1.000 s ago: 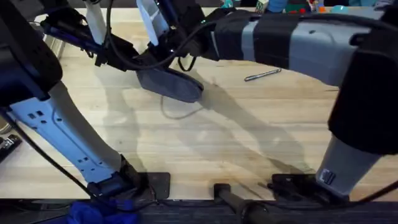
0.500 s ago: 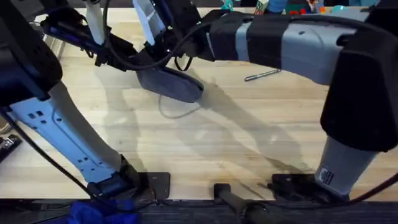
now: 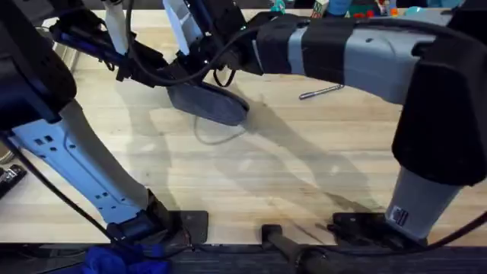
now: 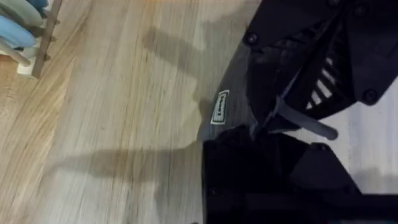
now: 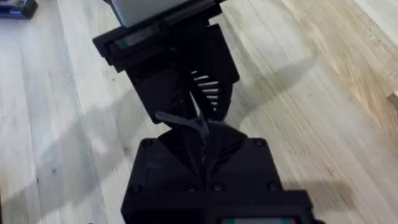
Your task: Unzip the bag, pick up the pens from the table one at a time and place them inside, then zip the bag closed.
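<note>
One pen [image 3: 321,92] lies on counter [image 3: 289,175], well apart from both jaws. Bag [image 3: 208,103] beneath them, both sets pinching its zipper area; unzipping underway, loading and closing remain.

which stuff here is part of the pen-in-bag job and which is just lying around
Part of the job:
- the bag, at the far side of the table, both grippers at it
- the pen, lying to its right

Just lying about:
- a wooden rack of pale blue and white plates
- colourful clutter at the far edge
</note>
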Available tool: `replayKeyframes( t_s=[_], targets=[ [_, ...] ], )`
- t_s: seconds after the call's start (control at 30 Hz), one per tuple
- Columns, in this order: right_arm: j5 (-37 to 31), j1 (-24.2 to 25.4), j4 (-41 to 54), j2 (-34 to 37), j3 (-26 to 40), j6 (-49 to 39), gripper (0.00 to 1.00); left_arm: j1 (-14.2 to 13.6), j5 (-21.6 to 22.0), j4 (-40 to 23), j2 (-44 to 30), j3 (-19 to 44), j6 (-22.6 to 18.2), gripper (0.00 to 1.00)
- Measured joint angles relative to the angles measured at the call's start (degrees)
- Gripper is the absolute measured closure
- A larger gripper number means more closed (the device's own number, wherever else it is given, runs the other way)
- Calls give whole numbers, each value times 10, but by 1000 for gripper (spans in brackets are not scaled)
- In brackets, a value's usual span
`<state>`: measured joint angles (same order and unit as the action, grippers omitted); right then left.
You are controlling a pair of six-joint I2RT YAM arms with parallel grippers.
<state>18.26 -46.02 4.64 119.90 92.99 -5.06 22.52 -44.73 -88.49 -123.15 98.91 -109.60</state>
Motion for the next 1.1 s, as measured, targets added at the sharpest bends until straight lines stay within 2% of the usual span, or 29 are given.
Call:
replayKeyframes(
  t_s=[0.2, 0.27, 0.33, 0.53, 0.6, 1.0, 1.1],
  targets=[
    [0, 0, 0, 0, 0, 8, 971, 0, 0, 0, 0, 0, 0, 959],
    [0, 0, 0, 0, 1, 9, 924, 0, 0, 0, 0, 0, 0, 959],
    [1, 0, -4, 0, 2, 14, 753, 0, 0, 0, 0, 0, 0, 959],
    [-20, 9, -6, 0, 10, 10, 46, 0, 9, -8, 0, 0, -5, 959],
    [-19, 13, -7, 0, 10, 10, 10, 0, 8, -6, 0, 0, -4, 959],
    [-20, 12, 4, 0, 12, 10, 5, 0, 9, -7, 0, 0, -6, 956],
    [-24, 12, 24, -2, 16, 10, 5, -1, 9, -6, 0, 0, -6, 884]
  ],
)
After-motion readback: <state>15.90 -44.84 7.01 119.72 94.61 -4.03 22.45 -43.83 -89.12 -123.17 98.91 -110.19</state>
